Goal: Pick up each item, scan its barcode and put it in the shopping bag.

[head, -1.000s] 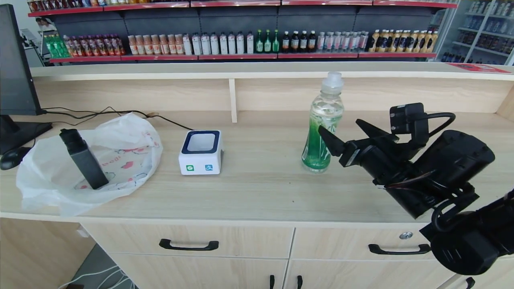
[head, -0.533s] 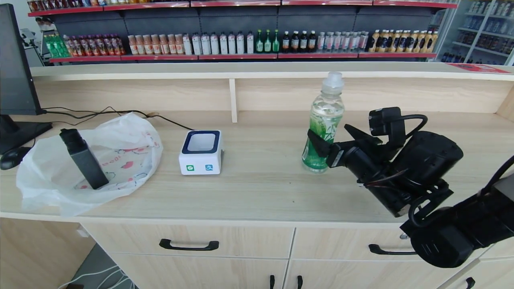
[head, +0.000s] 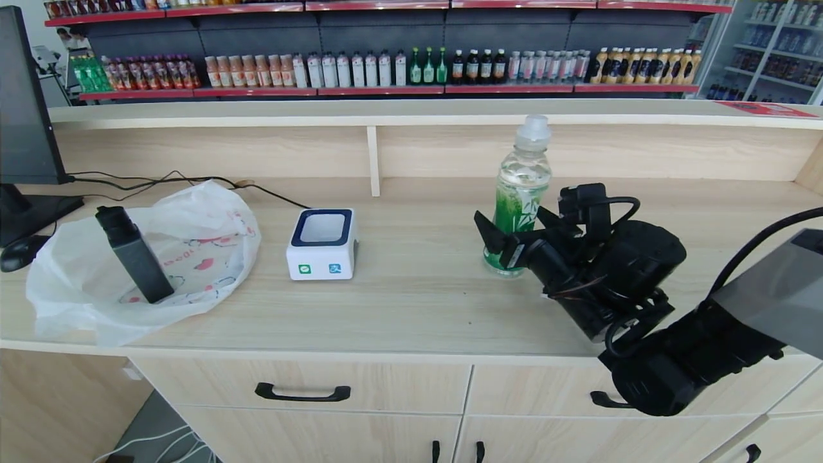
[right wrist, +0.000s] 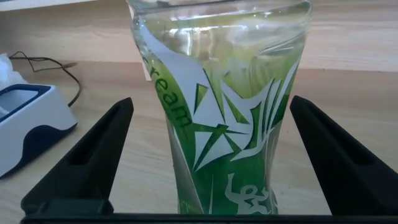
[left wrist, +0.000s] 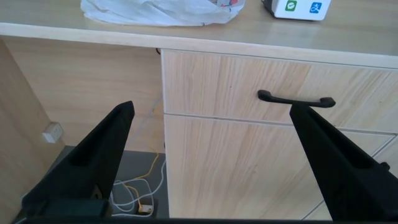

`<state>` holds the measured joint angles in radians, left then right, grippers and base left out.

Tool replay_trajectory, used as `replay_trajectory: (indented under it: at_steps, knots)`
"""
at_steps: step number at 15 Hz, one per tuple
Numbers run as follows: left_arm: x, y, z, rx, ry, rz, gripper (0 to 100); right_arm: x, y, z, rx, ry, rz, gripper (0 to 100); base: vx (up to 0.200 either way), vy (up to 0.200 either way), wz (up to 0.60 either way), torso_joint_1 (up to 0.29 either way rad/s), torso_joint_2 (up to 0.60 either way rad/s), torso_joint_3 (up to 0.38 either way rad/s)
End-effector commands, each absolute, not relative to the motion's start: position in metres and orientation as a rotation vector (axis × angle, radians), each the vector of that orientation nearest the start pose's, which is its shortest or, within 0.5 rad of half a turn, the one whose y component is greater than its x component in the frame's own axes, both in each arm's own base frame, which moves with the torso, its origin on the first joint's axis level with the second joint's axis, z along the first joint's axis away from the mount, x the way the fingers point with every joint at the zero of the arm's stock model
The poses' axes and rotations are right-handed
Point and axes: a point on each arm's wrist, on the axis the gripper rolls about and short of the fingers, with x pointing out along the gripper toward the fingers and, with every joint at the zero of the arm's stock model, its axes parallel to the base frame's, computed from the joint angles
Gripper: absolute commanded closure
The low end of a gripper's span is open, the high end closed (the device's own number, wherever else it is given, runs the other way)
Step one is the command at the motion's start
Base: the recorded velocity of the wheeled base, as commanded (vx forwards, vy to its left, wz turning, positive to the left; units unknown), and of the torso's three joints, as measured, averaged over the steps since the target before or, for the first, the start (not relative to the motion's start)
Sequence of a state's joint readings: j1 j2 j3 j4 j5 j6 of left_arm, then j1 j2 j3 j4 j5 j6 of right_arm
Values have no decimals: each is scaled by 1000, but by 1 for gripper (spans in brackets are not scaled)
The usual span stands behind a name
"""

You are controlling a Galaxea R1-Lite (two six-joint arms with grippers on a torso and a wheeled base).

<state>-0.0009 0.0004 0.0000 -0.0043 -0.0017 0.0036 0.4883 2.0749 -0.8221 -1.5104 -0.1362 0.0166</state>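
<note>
Bottle (head: 522, 193) of clear, thin plastic with a green film label and a pale cap stands upright on the wood-grain counter (head: 411, 308), well to the robot's right of the white, box-shaped scanner (head: 321, 244). Seen from the head, the right end effector (head: 514, 226) is spread wide, one black finger on each side of the labelled lower body, not clenched on it. To the scanner's other side, the robot's left, lies the crumpled white shopping bag (head: 206, 225) with a dark, matte, flat-sided container (head: 134, 254) leaning inside. From the left wrist, the left end effector (left wrist: 211, 162) hangs released, wedge fingers apart, lower than the scanner and facing a drawer front with a black handle (left wrist: 296, 99). From the right wrist, the bottle sits in the gap between the two fingers; whether they touch it I cannot tell. Its wall is glossy and waisted, and it looks liquid-filled. I judge it moderately heavy, slick and squashy, so a hold at the narrow labelled waist with measured force should suit, keeping it upright.
</note>
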Motion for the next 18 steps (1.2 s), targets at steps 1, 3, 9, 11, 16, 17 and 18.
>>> replay_trajectory:
  at_steps: [1,3,9,11,16,17,18]
  knots:
    - [-23,0,76,3,-5,-3,0,344,180,146,97,-246,353,0,0,0,0,0,0,0]
    - [-23,0,76,3,-5,-3,0,346,180,146,91,-226,350,0,0,0,0,0,0,0]
    - [-23,0,76,5,-9,-3,0,352,181,153,96,-247,337,0,0,0,0,0,0,0]
    - [-23,0,76,3,-9,-3,0,352,181,155,99,-252,331,0,0,0,0,0,0,0]
    - [-23,0,77,3,-11,-3,0,351,179,159,102,-266,328,100,0,0,0,0,0,0]
    - [-23,0,77,3,-11,-3,0,350,179,162,105,-271,330,100,0,0,0,0,0,0]
    - [-23,0,77,3,-11,-3,0,349,179,163,106,-274,330,100,0,0,0,0,0,0]
